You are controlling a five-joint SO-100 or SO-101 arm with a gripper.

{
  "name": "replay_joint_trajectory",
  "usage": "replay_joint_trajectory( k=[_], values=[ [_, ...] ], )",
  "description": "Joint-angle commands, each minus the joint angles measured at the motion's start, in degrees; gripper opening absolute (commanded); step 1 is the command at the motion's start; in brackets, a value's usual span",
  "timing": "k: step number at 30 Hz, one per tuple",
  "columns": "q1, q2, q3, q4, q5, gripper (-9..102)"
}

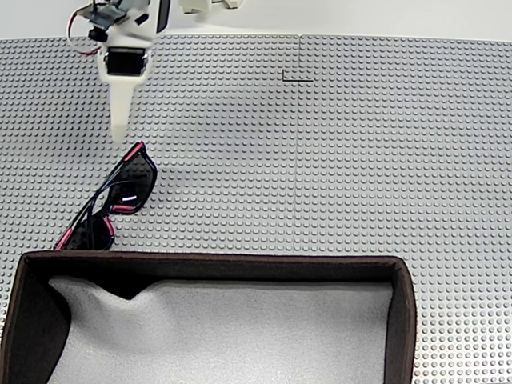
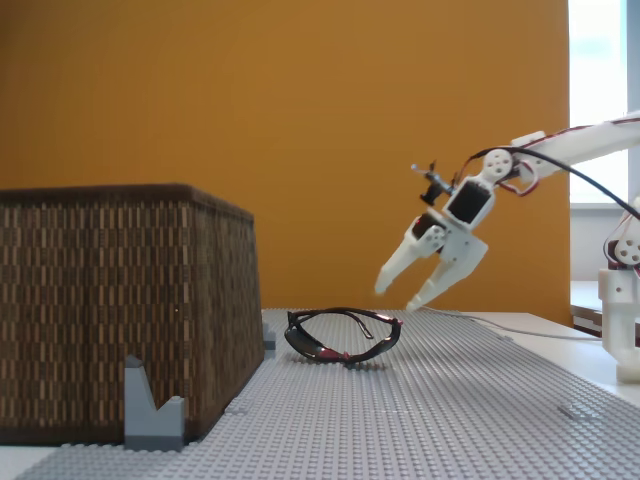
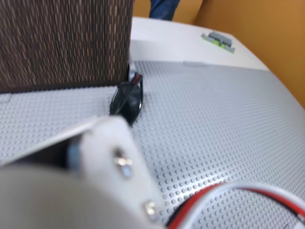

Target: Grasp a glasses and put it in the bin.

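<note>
A: How's the light from above?

B: Even and bright in a fixed view; the studded grey mat (image 1: 336, 160) shows no glare, and the glasses (image 1: 120, 196) just below the white fingers (image 1: 120, 112) cast almost no shadow. The bin (image 1: 404, 312) lining is softly shaded near its walls.

A: And from the side?

B: Dimmer and warmer in a fixed view. A window (image 2: 604, 100) far behind the gripper (image 2: 398, 295) is blown out white. The bin wall faces the camera in shade.

A: The wrist view?

B: Soft overall. The gripper body (image 3: 95, 162) and cables (image 3: 238, 195) are badly out of focus; the glasses beyond the finger are slightly blurred.
</note>
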Motion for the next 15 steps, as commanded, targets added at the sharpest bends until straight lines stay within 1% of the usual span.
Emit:
replay_joint_trajectory(
  k=[1, 7, 15],
  values=[
    [0.44, -3.52, -4.92, -1.41, -2.11, 23],
    [0.26, -10.55, -7.29, -5.54, -3.43, 23],
    [-1.49, -14.68, -7.65, -7.29, -1.58, 22]
  ],
)
